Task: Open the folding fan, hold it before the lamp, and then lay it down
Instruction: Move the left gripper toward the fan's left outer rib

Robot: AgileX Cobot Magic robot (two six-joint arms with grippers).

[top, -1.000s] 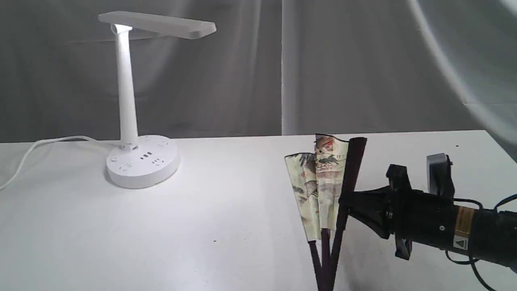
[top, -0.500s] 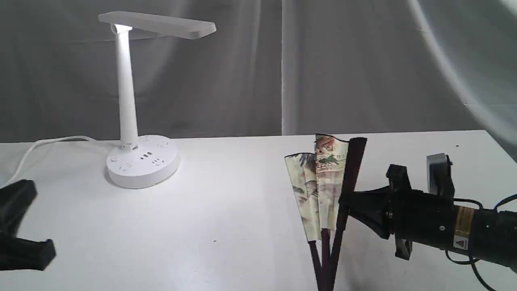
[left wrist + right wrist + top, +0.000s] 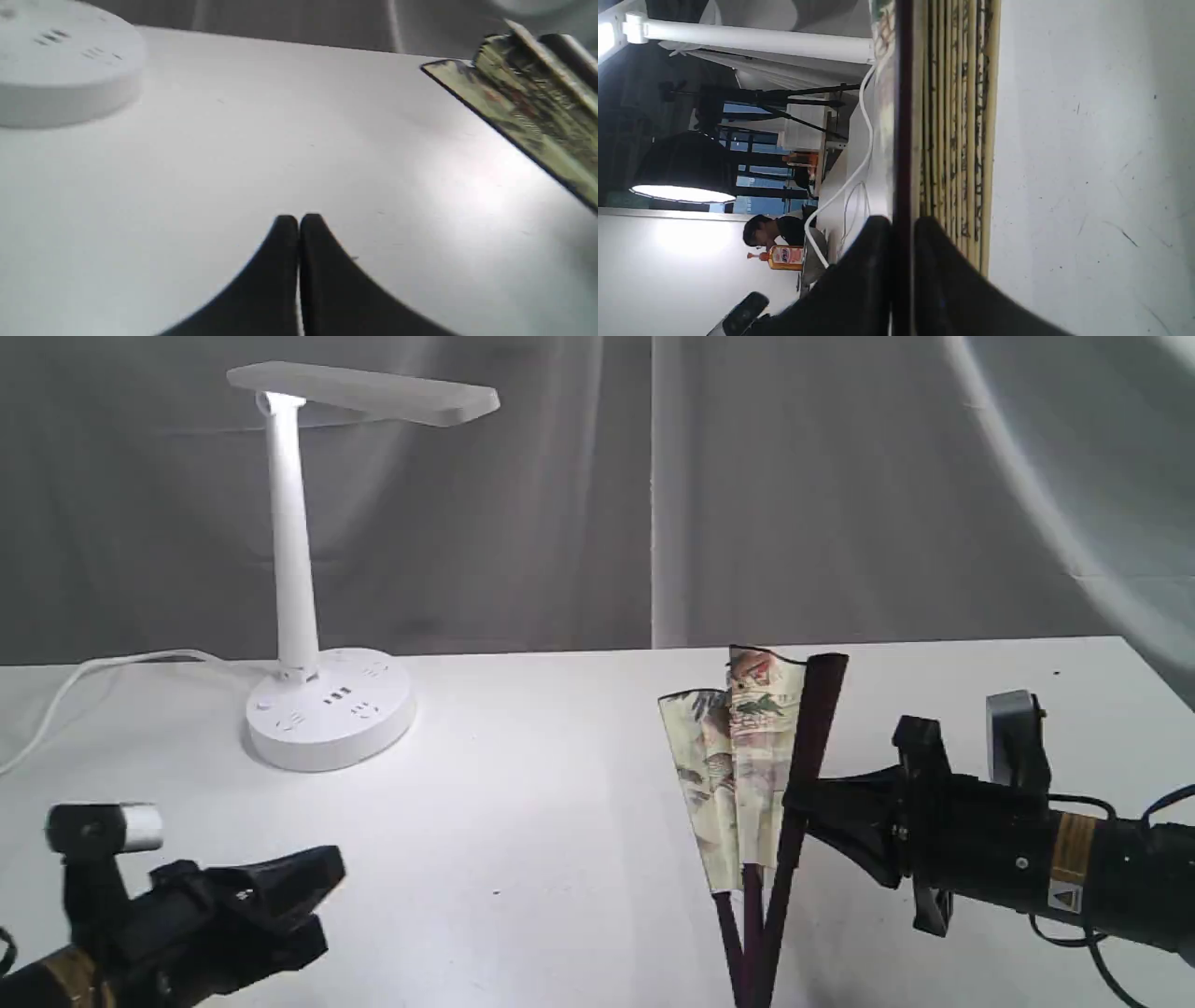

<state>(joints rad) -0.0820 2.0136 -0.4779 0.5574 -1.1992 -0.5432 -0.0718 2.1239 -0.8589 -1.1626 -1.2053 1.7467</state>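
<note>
— What about the right gripper [image 3: 794,801]?
— It's clamped on the dark maroon outer rib of the folding fan [image 3: 747,756], with the arm reaching in level from the right.
— And the fan itself?
— Partly spread, with cream pleats, a painted landscape and a black edge. It stands upright, ribs converging downward, right of centre on the white table [image 3: 523,784] and well apart from the desk lamp [image 3: 297,541].
— And the left gripper [image 3: 322,896]?
— Fingers pressed together and empty, low at front left, pointing toward the fan.
</note>
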